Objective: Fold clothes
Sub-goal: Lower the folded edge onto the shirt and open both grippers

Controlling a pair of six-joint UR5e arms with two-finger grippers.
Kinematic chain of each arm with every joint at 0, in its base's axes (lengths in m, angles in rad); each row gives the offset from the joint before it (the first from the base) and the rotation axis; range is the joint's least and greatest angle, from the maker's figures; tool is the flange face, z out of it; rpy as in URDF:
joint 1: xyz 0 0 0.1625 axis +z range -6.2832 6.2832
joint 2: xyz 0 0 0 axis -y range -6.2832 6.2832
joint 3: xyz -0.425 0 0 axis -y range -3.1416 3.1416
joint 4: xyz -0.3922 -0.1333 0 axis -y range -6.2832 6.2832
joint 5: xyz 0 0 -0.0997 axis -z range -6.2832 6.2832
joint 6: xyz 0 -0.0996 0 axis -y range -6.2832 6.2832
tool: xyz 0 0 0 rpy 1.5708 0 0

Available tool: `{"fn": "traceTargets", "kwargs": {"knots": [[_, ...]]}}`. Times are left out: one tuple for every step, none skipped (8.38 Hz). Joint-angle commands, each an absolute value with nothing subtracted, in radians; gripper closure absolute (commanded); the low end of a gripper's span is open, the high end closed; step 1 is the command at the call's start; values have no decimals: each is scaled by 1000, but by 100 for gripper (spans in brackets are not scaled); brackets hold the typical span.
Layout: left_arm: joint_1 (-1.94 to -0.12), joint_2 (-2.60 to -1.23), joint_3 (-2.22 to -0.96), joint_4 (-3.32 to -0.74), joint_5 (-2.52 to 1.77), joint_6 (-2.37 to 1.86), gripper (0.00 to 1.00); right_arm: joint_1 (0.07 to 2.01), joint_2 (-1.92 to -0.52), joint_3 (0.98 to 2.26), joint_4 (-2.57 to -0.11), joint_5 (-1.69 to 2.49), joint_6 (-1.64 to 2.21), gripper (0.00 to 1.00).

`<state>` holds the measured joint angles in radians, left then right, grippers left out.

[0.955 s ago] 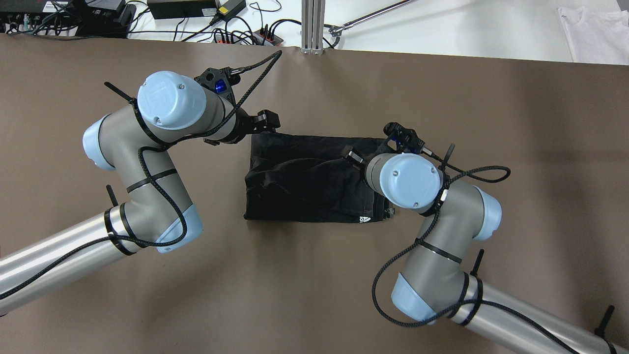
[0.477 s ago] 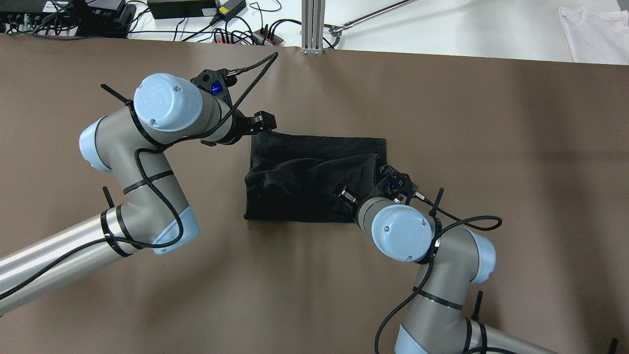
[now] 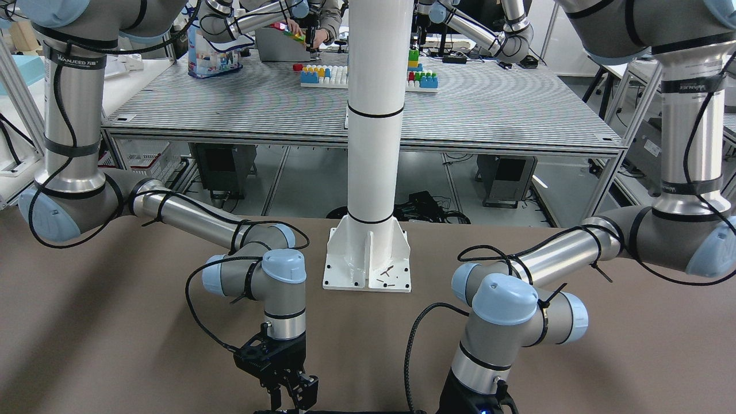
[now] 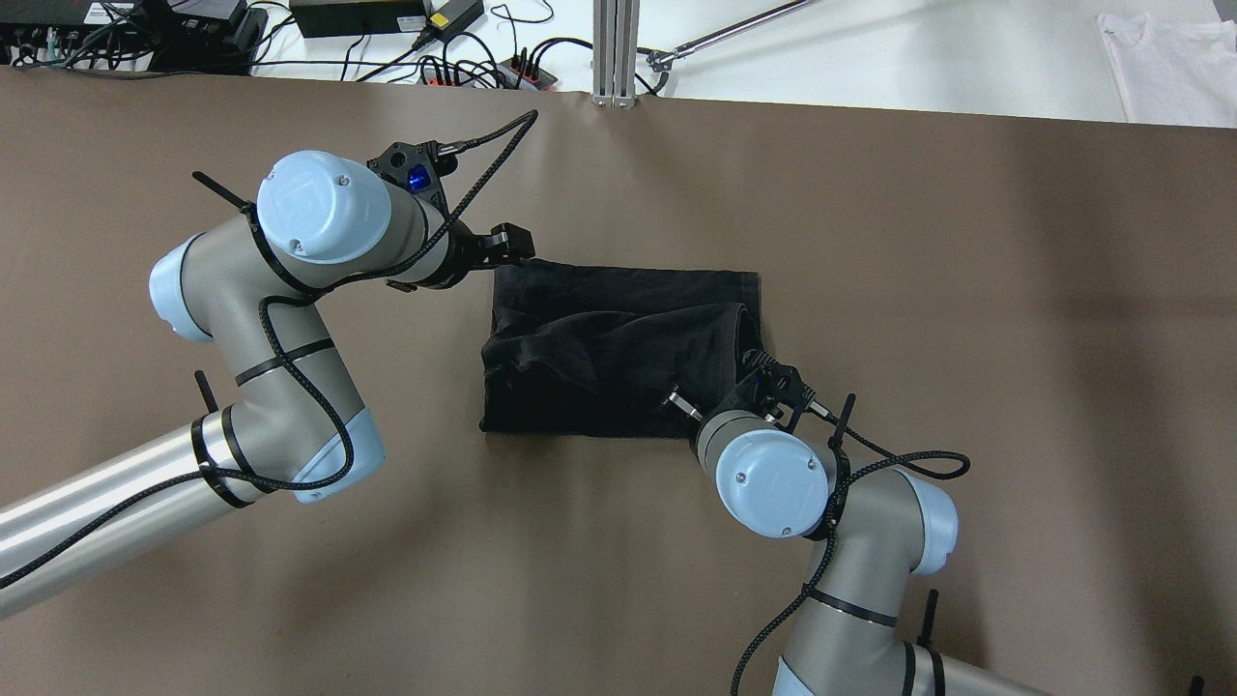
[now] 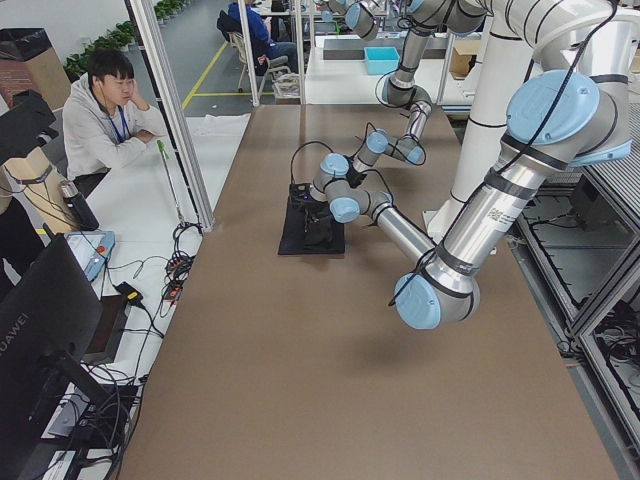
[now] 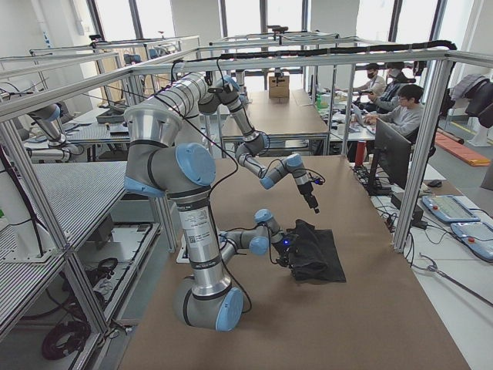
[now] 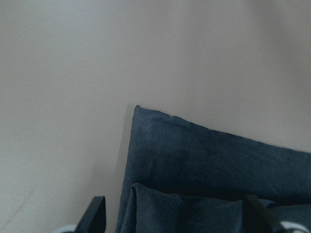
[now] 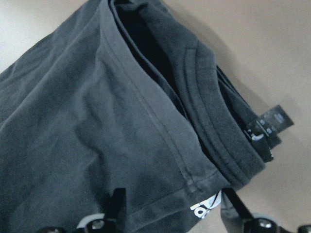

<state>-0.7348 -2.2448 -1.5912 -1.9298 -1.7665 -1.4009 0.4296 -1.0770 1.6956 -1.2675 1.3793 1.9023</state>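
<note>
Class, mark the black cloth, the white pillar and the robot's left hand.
black cloth [image 4: 618, 338]: overhead view, middle of fabric.
white pillar [image 3: 375, 144]: front-facing view, its shaft.
left hand [image 4: 515, 247]: overhead view, between fingertips.

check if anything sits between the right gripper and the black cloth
Nothing visible does. In the right wrist view the right gripper has its fingers apart directly over the black cloth, near its labelled corner, with only fabric and bare table beyond.

The black clothes [image 4: 599, 348] lie folded in a wide, rumpled rectangle on the middle of the brown table [image 4: 966, 242]. A small white logo [image 8: 206, 209] shows at one corner.
</note>
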Motion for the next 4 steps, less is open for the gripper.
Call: {"fn": "traceTargets", "kwargs": {"knots": [[-735,-2244,-1591,-1930,-1766,-1401,0,436,-1068,1690,-1266,1379,1902,63],[-735,-2244,-1591,-1930,-1766,-1401,0,436,-1066,1690,-1266,1379,1902,96],[-735,-2244,-1591,-1930,-1766,-1401,0,451,-1057,1690,-1266,1379,1902,100],[-735,-2244,-1589,-1930,-1766,-1401,0,468,-1051,1690,-1266,1381,1899,100]]}}
